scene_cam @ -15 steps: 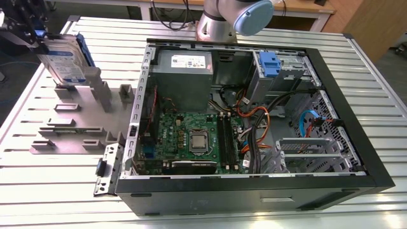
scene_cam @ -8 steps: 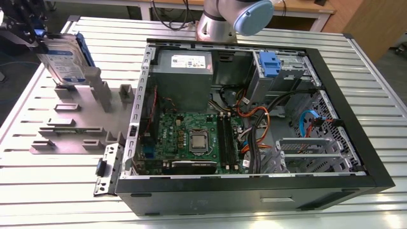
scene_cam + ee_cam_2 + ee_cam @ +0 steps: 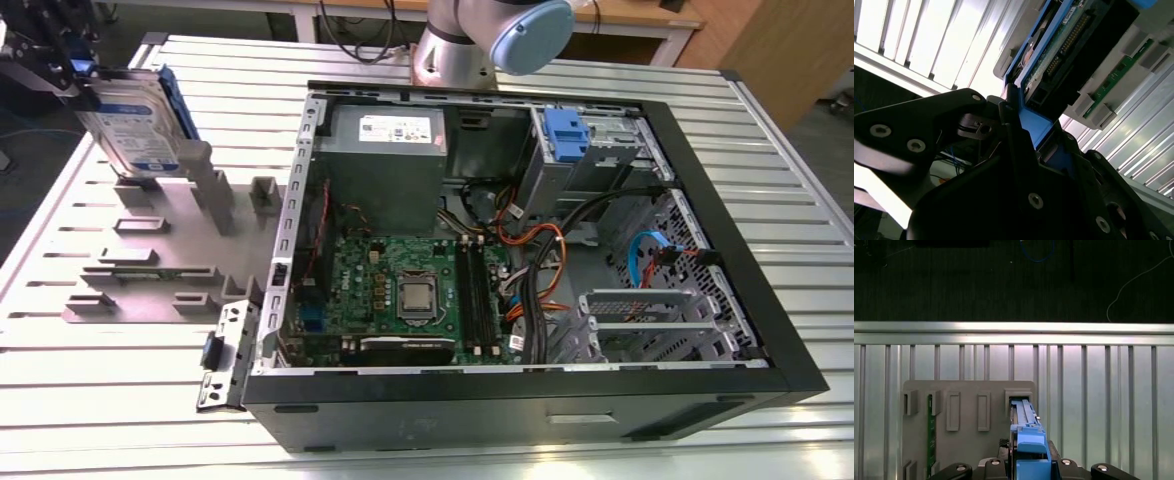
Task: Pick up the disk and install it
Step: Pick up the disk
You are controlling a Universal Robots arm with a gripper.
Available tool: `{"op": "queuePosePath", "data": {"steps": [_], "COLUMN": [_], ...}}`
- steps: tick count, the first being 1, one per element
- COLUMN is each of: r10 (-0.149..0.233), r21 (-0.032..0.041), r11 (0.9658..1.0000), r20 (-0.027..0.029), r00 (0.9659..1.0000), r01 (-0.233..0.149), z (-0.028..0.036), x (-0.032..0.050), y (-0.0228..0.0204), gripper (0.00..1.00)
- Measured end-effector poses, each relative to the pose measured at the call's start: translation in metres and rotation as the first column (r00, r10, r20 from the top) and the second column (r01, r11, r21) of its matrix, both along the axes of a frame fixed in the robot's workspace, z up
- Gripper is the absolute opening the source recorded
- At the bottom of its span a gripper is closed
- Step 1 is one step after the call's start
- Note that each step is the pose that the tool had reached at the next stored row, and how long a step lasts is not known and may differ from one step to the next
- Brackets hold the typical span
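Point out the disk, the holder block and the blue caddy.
disk (image 3: 134,128), exterior view, on its label
holder block (image 3: 187,246), exterior view, on its flat base
blue caddy (image 3: 566,133), exterior view, on its top face

Bright even light, harsh glare on slatted table (image 3: 919,45) (second wrist view).

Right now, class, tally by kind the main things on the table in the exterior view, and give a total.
disk, in blue carrier: 1
blue caddy, in the case: 1
grey slotted holder block: 1
open computer case: 1
Total: 4
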State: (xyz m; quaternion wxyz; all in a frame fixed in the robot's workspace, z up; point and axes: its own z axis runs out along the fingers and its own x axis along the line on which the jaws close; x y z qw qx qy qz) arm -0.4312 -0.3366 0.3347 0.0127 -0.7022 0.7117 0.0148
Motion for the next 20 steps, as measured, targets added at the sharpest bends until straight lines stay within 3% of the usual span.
{"op": "queuePosePath", "data": {"steps": [12, 20], "r10": [0.000, 0.000], "r21": [0.0000, -0.0051], "r11": [1.0000, 1.0000], "r20": [0.0000, -0.0002], "r00": [1.0000, 1.0000], "r01": [0.000, 0.000], "z": [0.0023, 0.0025], "x": [0.0000, 0.0002], "y": [0.0000, 0.0000], "gripper": [0.37, 0.37]}}
